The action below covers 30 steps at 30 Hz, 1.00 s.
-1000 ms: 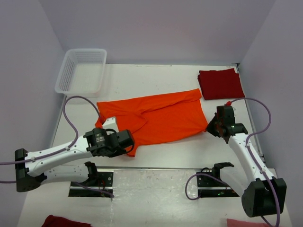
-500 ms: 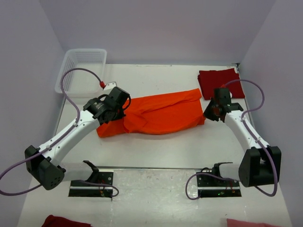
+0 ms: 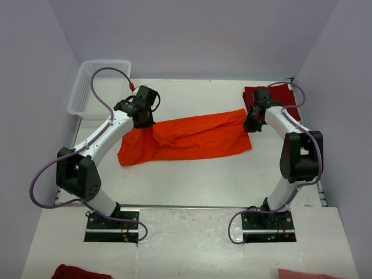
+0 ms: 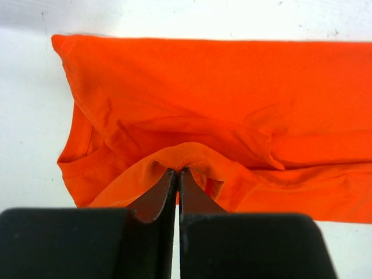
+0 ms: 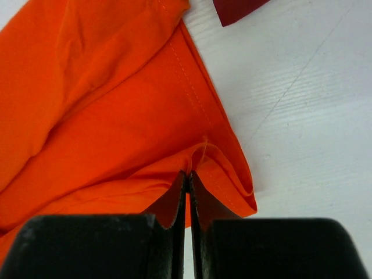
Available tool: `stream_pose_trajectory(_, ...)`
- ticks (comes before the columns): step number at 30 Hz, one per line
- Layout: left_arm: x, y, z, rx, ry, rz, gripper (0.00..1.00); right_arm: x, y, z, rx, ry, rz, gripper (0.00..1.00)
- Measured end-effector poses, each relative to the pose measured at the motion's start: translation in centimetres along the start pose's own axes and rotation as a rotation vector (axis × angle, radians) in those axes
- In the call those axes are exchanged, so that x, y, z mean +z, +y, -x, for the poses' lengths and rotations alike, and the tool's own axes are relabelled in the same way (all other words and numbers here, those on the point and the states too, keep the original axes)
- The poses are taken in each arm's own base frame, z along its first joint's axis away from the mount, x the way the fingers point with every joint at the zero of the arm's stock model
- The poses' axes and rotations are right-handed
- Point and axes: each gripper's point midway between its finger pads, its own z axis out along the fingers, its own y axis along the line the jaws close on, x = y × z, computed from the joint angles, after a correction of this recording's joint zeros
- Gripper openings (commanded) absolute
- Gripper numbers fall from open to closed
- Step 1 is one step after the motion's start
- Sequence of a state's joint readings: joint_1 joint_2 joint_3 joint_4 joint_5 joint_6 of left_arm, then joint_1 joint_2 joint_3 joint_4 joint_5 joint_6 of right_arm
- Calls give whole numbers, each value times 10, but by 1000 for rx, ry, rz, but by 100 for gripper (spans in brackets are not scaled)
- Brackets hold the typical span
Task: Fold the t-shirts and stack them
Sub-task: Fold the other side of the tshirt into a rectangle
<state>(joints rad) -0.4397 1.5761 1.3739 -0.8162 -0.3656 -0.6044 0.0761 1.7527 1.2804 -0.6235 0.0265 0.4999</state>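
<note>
The bright orange t-shirt (image 3: 192, 138) lies folded lengthwise across the middle of the table. My left gripper (image 3: 143, 121) is shut on the orange shirt's edge at its far left; the wrist view shows the cloth (image 4: 192, 128) pinched between the fingertips (image 4: 165, 186). My right gripper (image 3: 251, 124) is shut on the orange shirt's hem (image 5: 116, 116) at its far right corner. The dark red t-shirt (image 3: 278, 99) lies folded at the back right, partly under the right arm; its corner shows in the right wrist view (image 5: 235, 9).
A white lattice basket (image 3: 96, 87) stands at the back left. Dark red cloth (image 3: 75, 272) and pink cloth (image 3: 305, 274) lie at the near edge, in front of the arm bases. Walls close in on the left, back and right.
Both grippers have carried the orange shirt's near edge away from the bases towards the back, folding it over itself. The shirt is now a narrower band.
</note>
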Motion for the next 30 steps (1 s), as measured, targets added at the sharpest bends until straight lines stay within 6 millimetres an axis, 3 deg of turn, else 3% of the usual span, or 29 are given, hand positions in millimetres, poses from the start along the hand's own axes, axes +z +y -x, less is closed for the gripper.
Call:
stream_pose_trajectory(5,12,5,7,6,5,13,0,13,-2,1,-13,33,-20,0)
stream_pose_trajectory(16,19,3,26,5,-13,8,0,6,5,26,-10,-10,-3,0)
stream_pose_trajectory(24,43,2,24,19,27,37,0,28,16,41,-31,13,5,0)
stream_pose_trajectory(30,59,1,30,23,37,64,31,45,19,47,-41,42,9,0)
